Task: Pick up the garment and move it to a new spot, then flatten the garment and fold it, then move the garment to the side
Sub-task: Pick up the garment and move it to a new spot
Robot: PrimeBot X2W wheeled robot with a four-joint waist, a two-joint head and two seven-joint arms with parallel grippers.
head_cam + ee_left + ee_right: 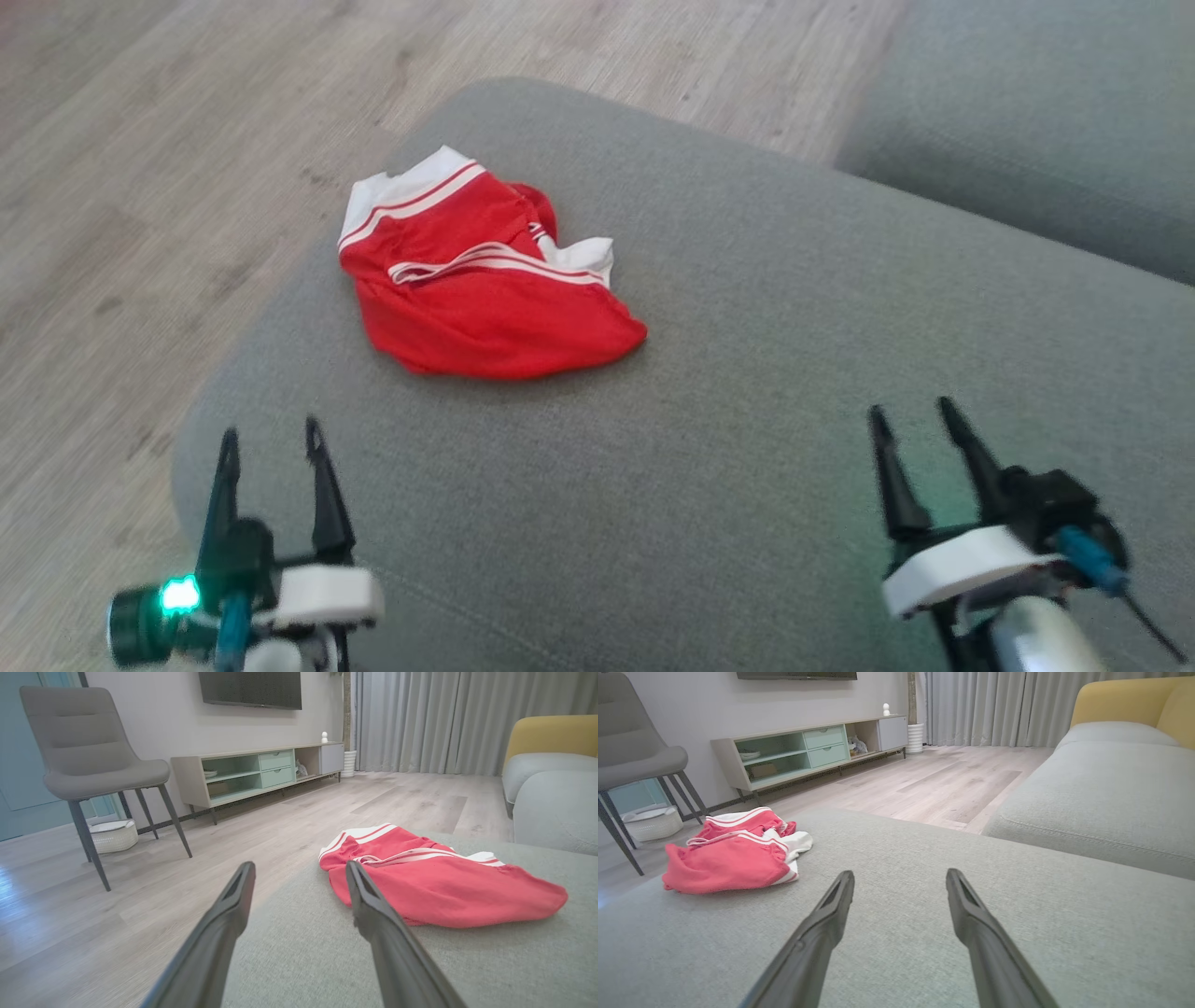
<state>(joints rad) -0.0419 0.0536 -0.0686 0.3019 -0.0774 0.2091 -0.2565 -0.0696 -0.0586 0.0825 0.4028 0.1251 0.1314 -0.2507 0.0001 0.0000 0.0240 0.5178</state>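
Note:
The garment (481, 280) is red with white bands and stripes, lying crumpled near the far left part of a grey cushion (747, 373). It also lies right of my left fingers as the garment (434, 877) and to the far left as the garment (733, 858). My left gripper (271, 443) hovers open over the cushion's near left corner, a short way in front of the cloth. My right gripper (915, 411) stands open over the near right of the cushion, well away from the cloth. Both hold nothing.
Wooden floor (140, 187) runs left of and beyond the cushion. A second grey cushion (1046, 121) lies at the back right, with a yellow backrest (1125, 700). A grey chair (88, 760), a white basket (112, 835) and a low TV cabinet (257, 772) stand across the room.

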